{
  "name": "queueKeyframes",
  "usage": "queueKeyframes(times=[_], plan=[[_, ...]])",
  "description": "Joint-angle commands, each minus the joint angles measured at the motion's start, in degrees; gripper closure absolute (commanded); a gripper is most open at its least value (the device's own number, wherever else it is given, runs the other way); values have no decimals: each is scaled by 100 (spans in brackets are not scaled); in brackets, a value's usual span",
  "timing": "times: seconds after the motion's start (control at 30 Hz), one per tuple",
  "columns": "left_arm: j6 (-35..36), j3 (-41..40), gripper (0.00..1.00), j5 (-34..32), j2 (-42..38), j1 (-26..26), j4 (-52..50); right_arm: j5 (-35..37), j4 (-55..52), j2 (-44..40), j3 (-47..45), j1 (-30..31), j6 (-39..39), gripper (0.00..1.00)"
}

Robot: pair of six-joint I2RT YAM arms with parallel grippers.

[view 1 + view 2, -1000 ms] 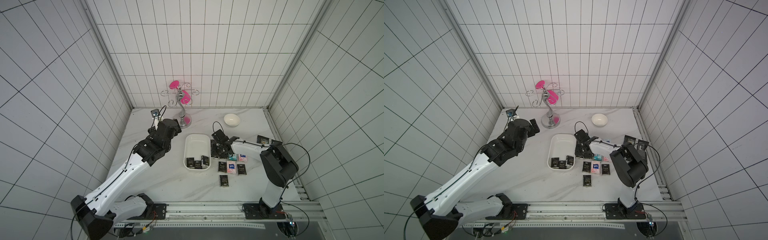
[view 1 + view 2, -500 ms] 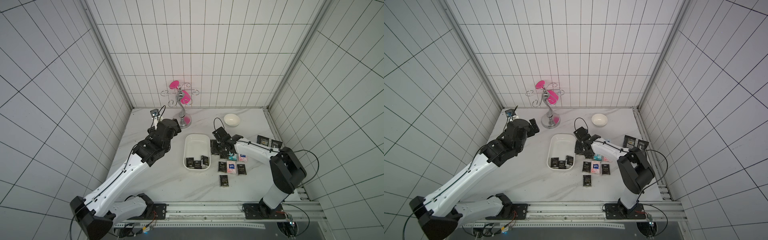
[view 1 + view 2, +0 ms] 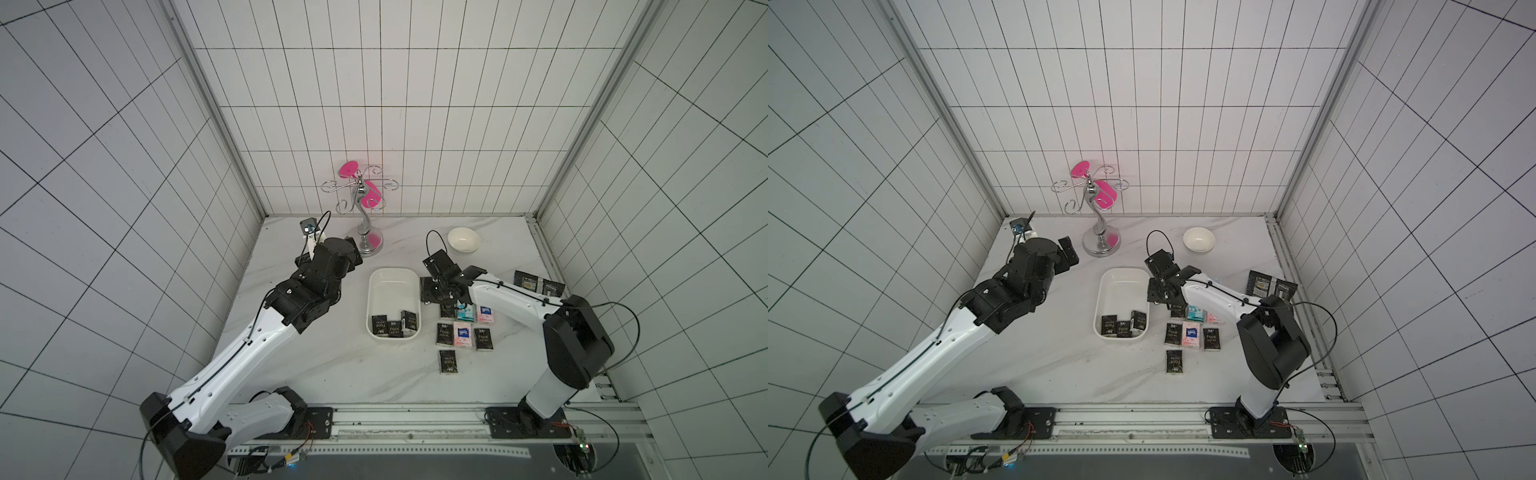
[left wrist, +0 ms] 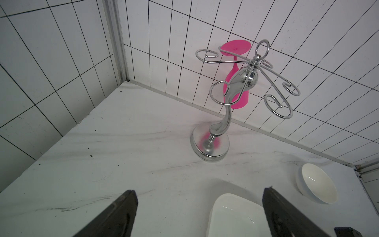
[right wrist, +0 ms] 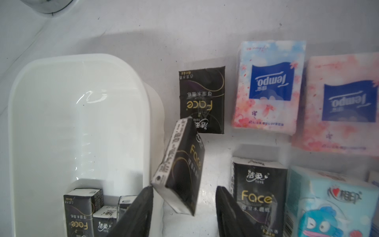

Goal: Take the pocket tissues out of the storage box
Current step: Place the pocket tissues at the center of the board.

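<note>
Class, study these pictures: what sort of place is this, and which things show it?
Most likely a robot test cell dressed as a bathroom or kitchen corner: white tiled walls on three sides, a white marble-look countertop, and two white-and-black robot arms mounted on a metal rail along its front.

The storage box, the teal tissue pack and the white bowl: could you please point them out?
storage box (image 3: 392,293), in a top view, bare floor
teal tissue pack (image 3: 1196,312), in a top view, top face
white bowl (image 3: 463,240), in a top view, inner hollow

White storage box (image 3: 392,278) holds three black pocket tissues (image 3: 392,328) — others lie flat beside it, one pack (image 5: 180,164) tilted.
</note>
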Motion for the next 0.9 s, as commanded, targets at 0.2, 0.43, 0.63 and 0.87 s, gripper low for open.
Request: queueKeyframes(times=[0.2, 0.43, 0.63, 0.87], plan=[[-40, -40, 2, -62, -78, -30, 72, 44, 13, -11, -95, 37, 54, 48], [-39, -42, 2, -33, -30, -31, 81, 5, 164, -48, -72, 72, 68, 48], [-57, -68, 1, -59, -56, -38, 82, -150, 364, 127, -17, 81, 187, 57], [-34, -62, 2, -68, -56, -42, 74, -396, 662, 220, -113, 81, 312, 58]])
